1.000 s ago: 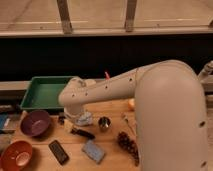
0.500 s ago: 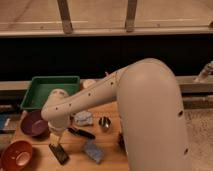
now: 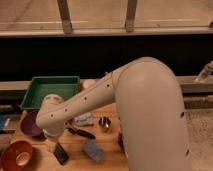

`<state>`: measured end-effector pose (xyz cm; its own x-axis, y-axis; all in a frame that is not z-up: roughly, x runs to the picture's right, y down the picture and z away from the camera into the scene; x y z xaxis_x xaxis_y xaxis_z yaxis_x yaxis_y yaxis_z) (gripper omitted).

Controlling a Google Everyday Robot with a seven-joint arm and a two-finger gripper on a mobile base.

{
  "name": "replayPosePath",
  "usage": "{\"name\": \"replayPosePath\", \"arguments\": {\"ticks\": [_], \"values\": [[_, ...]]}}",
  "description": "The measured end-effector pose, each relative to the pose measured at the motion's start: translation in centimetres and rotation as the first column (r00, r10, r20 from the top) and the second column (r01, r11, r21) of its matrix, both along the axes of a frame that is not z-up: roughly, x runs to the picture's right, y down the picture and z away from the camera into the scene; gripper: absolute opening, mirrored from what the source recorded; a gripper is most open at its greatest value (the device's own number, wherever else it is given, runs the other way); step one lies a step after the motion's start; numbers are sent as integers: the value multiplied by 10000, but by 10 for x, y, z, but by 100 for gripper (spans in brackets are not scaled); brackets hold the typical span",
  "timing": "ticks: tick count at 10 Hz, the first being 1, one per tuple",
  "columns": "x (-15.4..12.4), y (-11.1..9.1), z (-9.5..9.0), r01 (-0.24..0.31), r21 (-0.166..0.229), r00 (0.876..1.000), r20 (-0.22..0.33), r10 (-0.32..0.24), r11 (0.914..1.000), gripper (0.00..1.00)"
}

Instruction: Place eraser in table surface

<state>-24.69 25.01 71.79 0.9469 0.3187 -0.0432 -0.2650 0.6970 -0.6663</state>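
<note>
Lower than half a second ago, the arm (image 3: 145,115) has brought the gripper (image 3: 51,145) down just left of the eraser (image 3: 61,153), which has not shifted. The eraser lies flat on the table (image 3: 75,145) near its front edge. Whether the gripper is open or closed cannot be told, nor whether it touches the eraser. Just right of the eraser is a blue-grey pad (image 3: 93,150), and just behind it a black-handled tool (image 3: 81,133). A metal cup (image 3: 104,123) stands further right and back. An orange bowl (image 3: 17,156) sits left of the eraser, a purple bowl (image 3: 29,125) behind-left, and a green tray (image 3: 50,91) well behind.
</note>
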Motion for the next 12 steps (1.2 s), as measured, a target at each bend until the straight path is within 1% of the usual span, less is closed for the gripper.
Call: {"name": "replayPosePath", "arguments": {"ticks": [4, 5, 6, 8, 10, 12], "values": [[-1, 1, 1, 38, -55, 10000, 64, -38, 10000, 70], [-4, 6, 4, 39, -214, 9999, 138, -36, 9998, 70], [-8, 16, 8, 61, -371, 9997, 236, -53, 9993, 70], [-11, 24, 11, 35, -517, 9995, 315, -19, 9987, 70], [-10, 28, 10, -79, -603, 9995, 315, 98, 9982, 70], [-9, 33, 12, -157, -642, 9996, 232, 173, 9978, 70]]}}
